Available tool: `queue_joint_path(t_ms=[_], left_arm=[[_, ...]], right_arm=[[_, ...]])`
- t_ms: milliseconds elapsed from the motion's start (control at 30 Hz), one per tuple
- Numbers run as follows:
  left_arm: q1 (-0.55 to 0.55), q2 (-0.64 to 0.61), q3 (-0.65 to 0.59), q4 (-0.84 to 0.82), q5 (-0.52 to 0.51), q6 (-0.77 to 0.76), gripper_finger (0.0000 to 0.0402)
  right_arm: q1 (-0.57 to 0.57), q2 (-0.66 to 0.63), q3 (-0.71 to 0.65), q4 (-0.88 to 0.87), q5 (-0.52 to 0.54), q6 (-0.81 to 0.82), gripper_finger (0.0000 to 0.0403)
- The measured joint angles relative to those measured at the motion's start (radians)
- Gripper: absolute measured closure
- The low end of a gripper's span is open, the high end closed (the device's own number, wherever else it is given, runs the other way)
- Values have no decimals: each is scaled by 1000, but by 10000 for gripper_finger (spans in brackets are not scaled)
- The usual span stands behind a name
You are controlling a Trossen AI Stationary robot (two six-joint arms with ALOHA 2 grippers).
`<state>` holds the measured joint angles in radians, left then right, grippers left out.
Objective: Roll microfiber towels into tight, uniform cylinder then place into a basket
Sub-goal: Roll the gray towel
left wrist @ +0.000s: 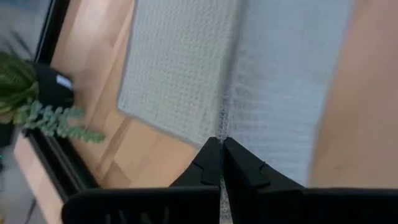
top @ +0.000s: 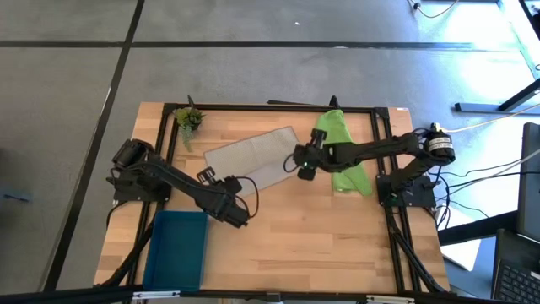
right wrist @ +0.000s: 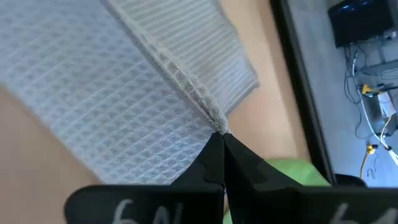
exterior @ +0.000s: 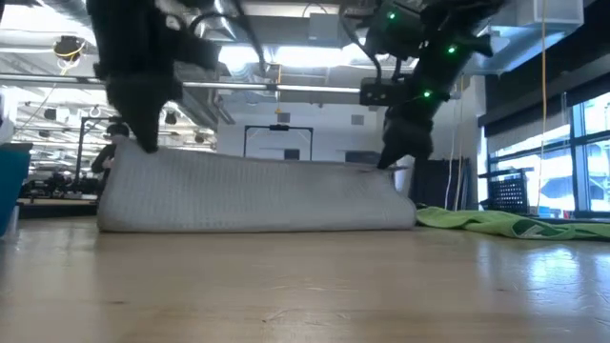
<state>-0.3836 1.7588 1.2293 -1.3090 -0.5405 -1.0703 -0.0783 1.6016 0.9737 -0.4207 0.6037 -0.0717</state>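
Grey towel: the grey towel (top: 251,157) lies near the middle of the wooden desk (top: 337,245), folded so that one edge is doubled over the rest.
Left tool: the left tool (left wrist: 219,163) is pinched tight on the grey towel's folded edge at its near end; the left wrist view shows the weave caught between the closed fingers.
Right tool: the right tool (right wrist: 222,149) is clamped on the same folded edge at the towel's far corner, seen closest in the right wrist view.
Low view only: the grey towel's edge is raised off the desk between the two tools, a lift the high view does not reveal.
Green towel: the green towel (top: 344,152) lies crumpled just beside the grey towel, under the right arm.
Basket: the basket (top: 175,249) sits on the desk, apart from the grey towel, below the left arm.
Plant: the plant (top: 188,118) stands at the desk's corner near the grey towel.
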Motion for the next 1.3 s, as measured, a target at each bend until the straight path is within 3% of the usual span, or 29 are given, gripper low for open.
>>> queue_joint_path(t_ms=[100,300,767,1133,1300], left_arm=[[20,0,-42,0,-38,-9,401],[68,0,-94,0,-94,-22,401],[210,1,-191,3,-186,-18,401],[328,2,-306,136,-265,93,401],[367,2,-314,200,-257,217,401]], right_arm=[[-43,0,0,34,-8,-41,402],[-127,1,-1,119,-155,-83,402],[-250,144,-2,365,-214,-183,402],[-297,170,-1,416,-221,-203,402],[-298,170,-1,409,-295,-203,390]])
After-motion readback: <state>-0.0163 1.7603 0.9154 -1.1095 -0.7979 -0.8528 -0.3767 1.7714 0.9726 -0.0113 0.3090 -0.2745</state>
